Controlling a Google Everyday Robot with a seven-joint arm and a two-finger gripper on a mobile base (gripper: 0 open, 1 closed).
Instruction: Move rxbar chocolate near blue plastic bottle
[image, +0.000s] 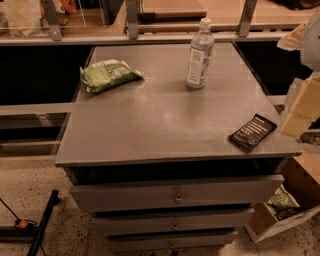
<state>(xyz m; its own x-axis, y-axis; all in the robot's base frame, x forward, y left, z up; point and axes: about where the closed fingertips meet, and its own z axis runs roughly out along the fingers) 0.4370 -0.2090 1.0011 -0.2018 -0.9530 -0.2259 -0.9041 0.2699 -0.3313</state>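
Okay, I've got the blue plastic bottle upright with its white cap on, standing toward the far side of the grey cabinet top, and I'll call everything off that. The rxbar chocolate lies flat, nearer to me than the bottle and off to its right, well apart from it, angled, dark wrapper with white lettering facing up. Further right of the bottle, past the edge of the top, I see the pale gripper hanging just beside the bar, not touching it as far as I can see; I cannot tell whether it is open or closed. Left of the bottle, well apart, a crinkled green snack bag lies on the top. Below the bottle's level, the cabinet's drawers face me, and low to the bottle's right a cardboard box sits on the floor with a green packet in it.
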